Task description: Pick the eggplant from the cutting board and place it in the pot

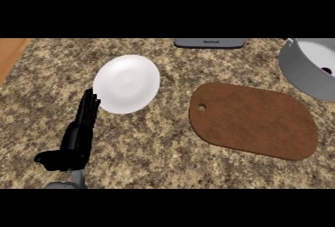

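Brown and bare, the cutting board point(262, 124) at centre right carried no eggplant, so you could not place the task's thing with certainty. The only candidate was a small dark patch point(325, 70) inside the grey pot point(297, 73) at the upper right, too small and too near the frame edge to name. Judged from that, the step was a check rather than a grasp: you would have done well to bring the pot fully into view and confirm its contents before calling anything finished. Your left hand point(77, 137) lay at the lower left, fingers straight and together, holding nothing, tips just beside the white plate point(126, 84); moving it served no purpose. Your right hand showed nowhere. The right edge cut off the pot, and a grey object point(209, 43) at the top edge was cropped beyond recognition.
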You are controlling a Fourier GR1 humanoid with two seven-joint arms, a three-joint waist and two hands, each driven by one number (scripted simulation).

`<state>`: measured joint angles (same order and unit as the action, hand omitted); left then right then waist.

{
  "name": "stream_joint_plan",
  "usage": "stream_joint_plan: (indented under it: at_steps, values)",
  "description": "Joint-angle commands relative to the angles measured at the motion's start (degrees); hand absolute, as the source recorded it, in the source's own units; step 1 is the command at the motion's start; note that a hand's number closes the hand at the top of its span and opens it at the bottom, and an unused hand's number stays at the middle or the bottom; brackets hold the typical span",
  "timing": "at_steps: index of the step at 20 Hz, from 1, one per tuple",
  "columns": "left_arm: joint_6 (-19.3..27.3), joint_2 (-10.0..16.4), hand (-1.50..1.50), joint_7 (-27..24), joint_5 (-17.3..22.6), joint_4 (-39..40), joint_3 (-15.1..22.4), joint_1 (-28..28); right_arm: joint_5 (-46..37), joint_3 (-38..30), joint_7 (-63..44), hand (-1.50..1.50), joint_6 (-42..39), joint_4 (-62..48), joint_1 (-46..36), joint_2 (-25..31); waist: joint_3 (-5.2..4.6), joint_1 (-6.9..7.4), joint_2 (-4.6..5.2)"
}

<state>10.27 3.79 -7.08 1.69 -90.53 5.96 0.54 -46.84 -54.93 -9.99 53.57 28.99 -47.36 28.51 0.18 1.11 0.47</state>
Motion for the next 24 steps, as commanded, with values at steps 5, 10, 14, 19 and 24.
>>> stream_joint_plan:
  at_steps: [5, 10, 14, 19, 24]
  values:
    - [-2.3, 1.8, 0.00, -1.4, 1.9, 1.1, -3.1, -0.2, 15.6, -2.1, 16.3, -1.50, -1.3, 9.0, 10.4, -3.4, -0.12, -1.06, -0.40]
    - [-0.5, -0.8, 0.00, -3.5, -0.7, 1.2, -0.8, -3.4, 17.8, 2.1, 12.0, -1.50, -5.0, 16.1, 15.8, -2.5, -0.21, -1.29, -0.59]
    - [-1.2, -0.4, 0.00, -1.6, 0.3, 2.6, -3.1, 0.1, 21.1, 6.1, 8.7, -1.50, -5.1, 22.5, 20.1, -4.1, -0.21, -1.27, -0.56]
    - [-0.8, -1.2, 0.00, -1.9, -1.3, 0.0, -1.1, -2.4, 27.4, 3.3, 12.3, -1.50, -4.4, 26.9, 26.4, -4.0, -0.17, -1.20, -0.52]
    - [-0.7, -1.2, 0.00, 1.2, -1.3, -0.6, -1.5, -0.5, 31.9, 2.7, 14.1, -1.50, -1.8, 31.9, 30.8, -5.6, -0.17, -1.27, -0.52]
